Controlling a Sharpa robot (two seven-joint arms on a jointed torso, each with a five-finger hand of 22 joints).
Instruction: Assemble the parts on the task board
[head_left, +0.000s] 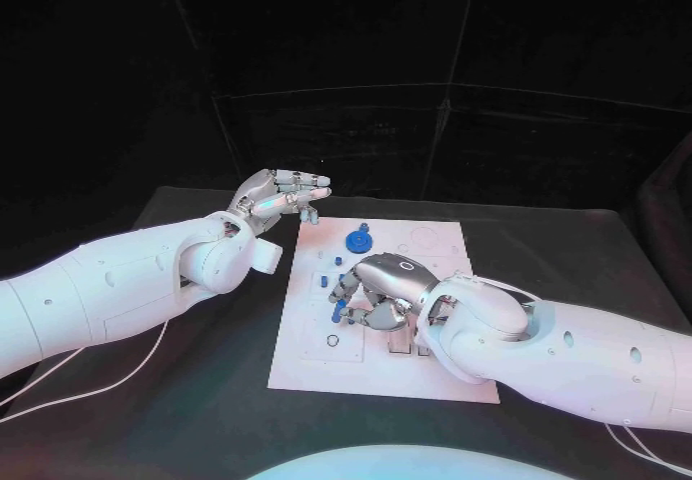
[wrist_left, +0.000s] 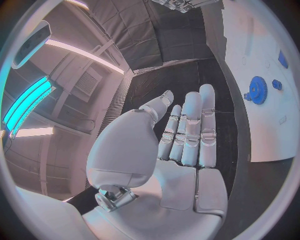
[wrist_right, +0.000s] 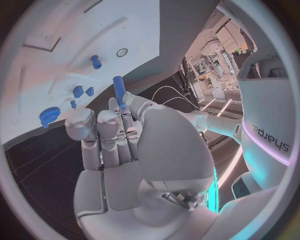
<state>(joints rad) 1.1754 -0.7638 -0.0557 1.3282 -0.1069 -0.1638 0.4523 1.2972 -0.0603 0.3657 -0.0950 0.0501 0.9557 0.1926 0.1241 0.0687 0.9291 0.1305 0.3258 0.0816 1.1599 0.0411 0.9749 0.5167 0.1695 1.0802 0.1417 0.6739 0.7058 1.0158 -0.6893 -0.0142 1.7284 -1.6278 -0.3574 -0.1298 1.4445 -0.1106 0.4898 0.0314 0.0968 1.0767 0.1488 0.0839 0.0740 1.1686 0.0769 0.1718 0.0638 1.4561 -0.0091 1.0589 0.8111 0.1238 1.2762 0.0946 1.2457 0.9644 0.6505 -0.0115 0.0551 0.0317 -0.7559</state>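
— Two hands in my view. Where does the right hand (head_left: 378, 288) stand?
— Over the middle of the task board (head_left: 433, 375) on the black tabletop (head_left: 188, 380). I see its fingers (wrist_right: 125, 107) pinch a blue peg (wrist_right: 118, 90).
— And the left hand (head_left: 278, 193)?
— Beside the board's far corner, fingers straight, holding nothing. A blue gear (head_left: 359, 241) lies near it on the board.

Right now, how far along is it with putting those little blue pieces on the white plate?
Early to midway, I'd judge. A blue gear already sits on the task board, with small blue parts nearby. The right hand holds a blue peg, not yet placed. The left hand hovers open beside the board.
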